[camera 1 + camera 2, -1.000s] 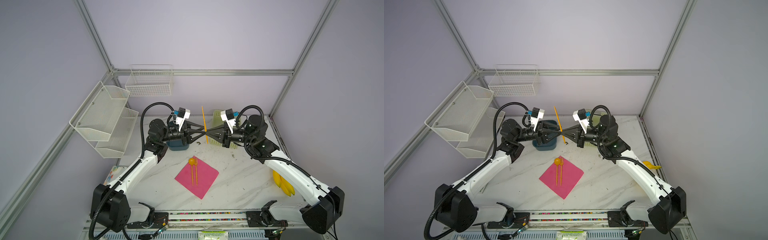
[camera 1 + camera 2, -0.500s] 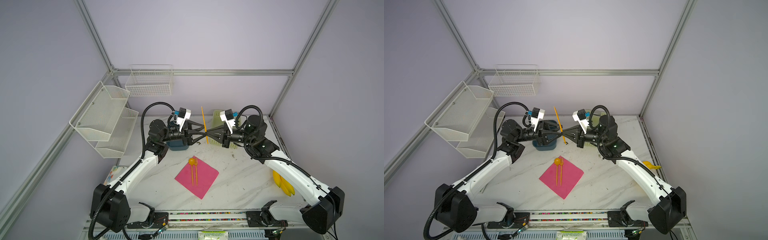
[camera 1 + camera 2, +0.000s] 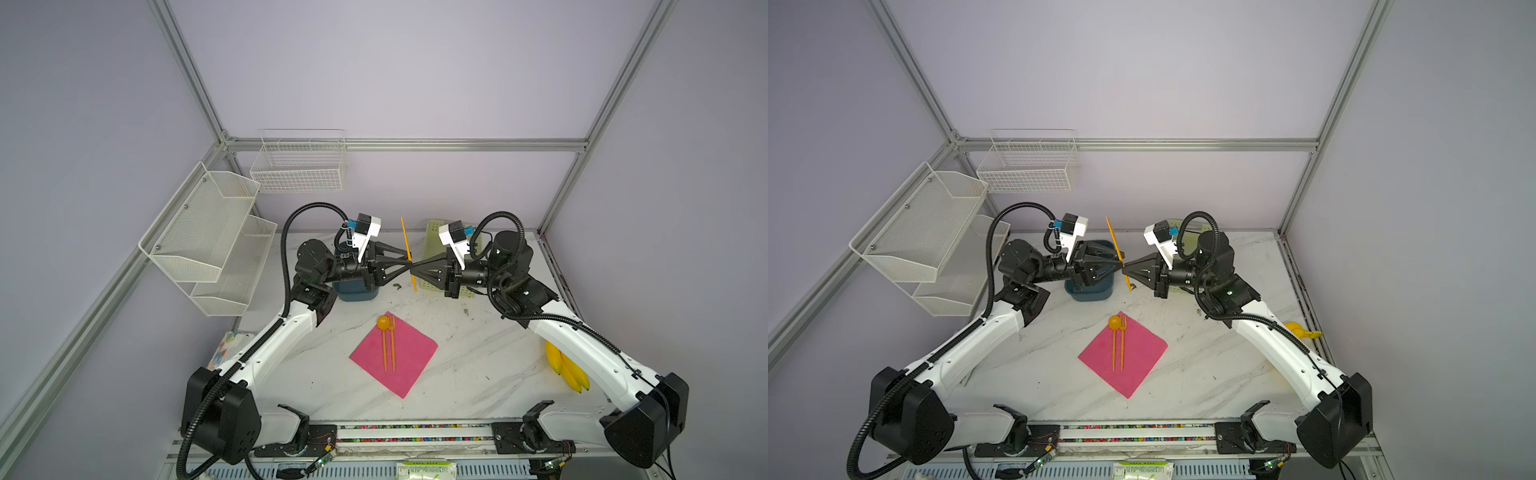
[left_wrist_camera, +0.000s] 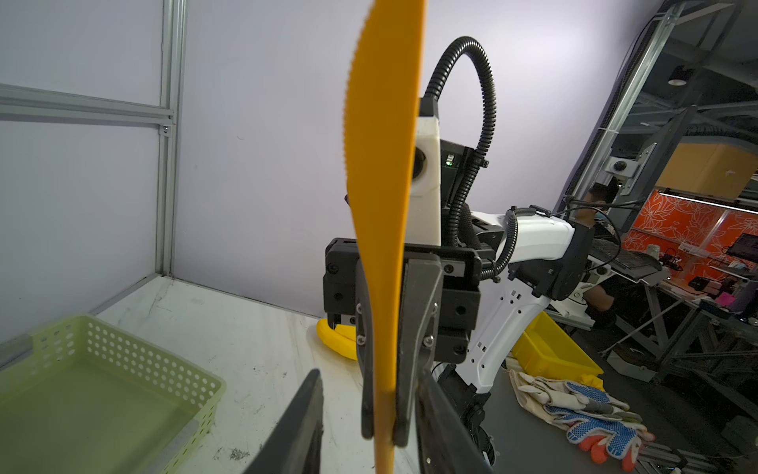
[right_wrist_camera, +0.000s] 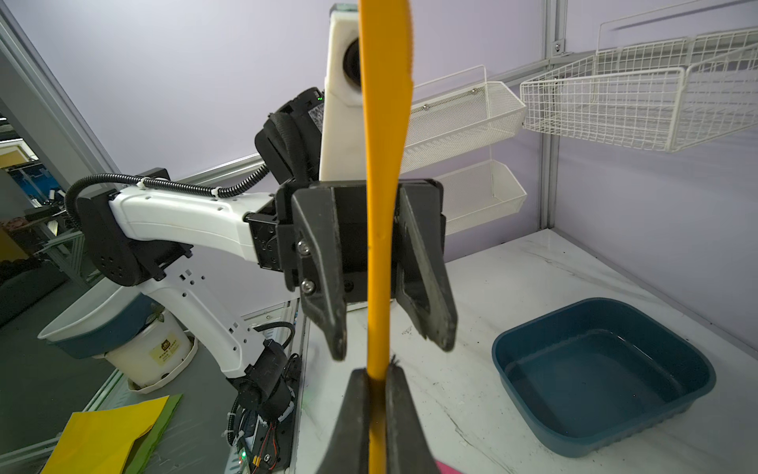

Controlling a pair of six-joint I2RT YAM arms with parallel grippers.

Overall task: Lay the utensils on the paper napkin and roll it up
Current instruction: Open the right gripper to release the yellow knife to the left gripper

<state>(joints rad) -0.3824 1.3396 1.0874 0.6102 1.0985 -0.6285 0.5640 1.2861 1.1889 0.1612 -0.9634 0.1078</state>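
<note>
Nothing much has shifted since a second ago: both arms stay nose to nose behind the paper napkin [image 3: 409,361], with the knife [image 3: 407,249] nearly upright in the air between them. Behind the napkin and to its left sits a blue tub [image 3: 355,293], partly hidden by the left gripper [image 5: 389,349]. Its jaws stand parted around the knife's slim shaft with a gap on each side, gripping nothing. On the napkin itself the spoon [image 3: 383,323] and fork [image 3: 393,349] lie side by side on its left half, heads toward its far corner, the spoon's bowl right at the edge. Above and behind the napkin, the right gripper [image 4: 384,435] is pinched tight on the knife, blade uppermost. A green basket [image 3: 433,232] stands behind the napkin to its right, and yellow bananas [image 3: 567,370] lie well off to its right.
</note>
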